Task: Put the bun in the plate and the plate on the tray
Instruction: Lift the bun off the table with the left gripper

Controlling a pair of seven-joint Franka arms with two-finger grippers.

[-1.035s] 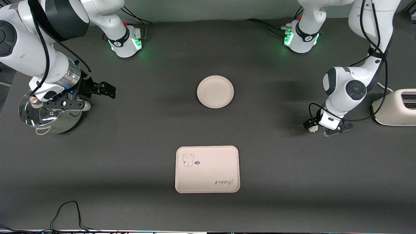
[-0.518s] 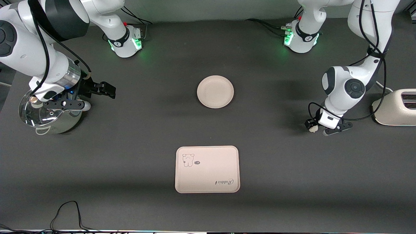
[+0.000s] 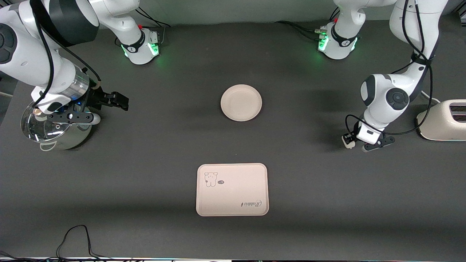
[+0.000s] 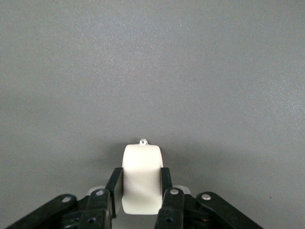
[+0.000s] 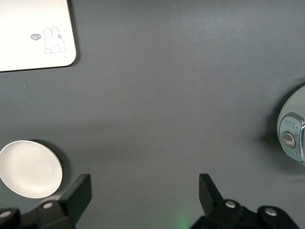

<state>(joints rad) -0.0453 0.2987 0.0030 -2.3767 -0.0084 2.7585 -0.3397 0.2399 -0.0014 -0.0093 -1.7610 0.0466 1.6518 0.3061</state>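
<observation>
The small white bun (image 4: 141,171) sits between the pads of my left gripper (image 4: 140,183), which is shut on it low at the table, toward the left arm's end. From the front the bun (image 3: 348,142) shows just under the left gripper (image 3: 355,143). The round cream plate (image 3: 241,102) lies mid-table with nothing on it. The rectangular tray (image 3: 232,189) with its bear drawing lies nearer the front camera than the plate. My right gripper (image 3: 78,118) waits open high over bare table, holding nothing; the right wrist view shows the plate (image 5: 29,168) and the tray (image 5: 33,33).
A cream pot with a glass lid (image 3: 54,131) stands at the right arm's end of the table. A cream toaster (image 3: 442,120) stands at the left arm's end, close to the left arm. A black cable (image 3: 76,236) loops by the table's front edge.
The left gripper's fingers have closed in onto the bun, and the hand shifted slightly. The right arm has barely moved.
</observation>
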